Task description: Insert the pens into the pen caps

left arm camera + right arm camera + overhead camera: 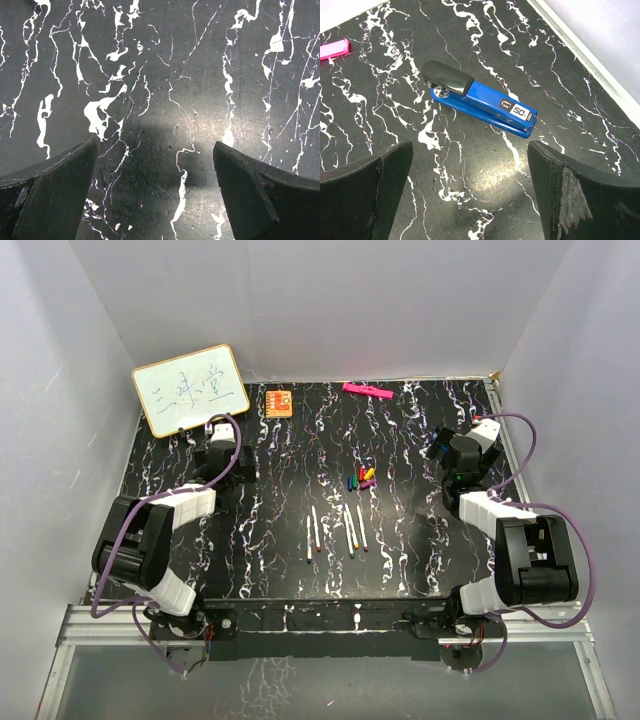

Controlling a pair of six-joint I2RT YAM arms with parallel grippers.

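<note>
Several thin white pens [337, 530] lie side by side near the middle of the black marbled table [300, 570]. A small cluster of coloured pen caps [361, 478] lies just behind them. My left gripper [220, 443] is at the far left, well away from the pens, open and empty over bare table [155, 165]. My right gripper [447, 455] is at the far right, open and empty [470, 170], with a blue stapler [480, 102] just beyond its fingertips. No pens or caps show in either wrist view.
A small whiteboard [190, 388] leans at the back left. An orange card [279, 402] and a flat pink bar [366, 391] lie along the back edge; the pink bar also shows in the right wrist view [334, 50]. White walls enclose the table.
</note>
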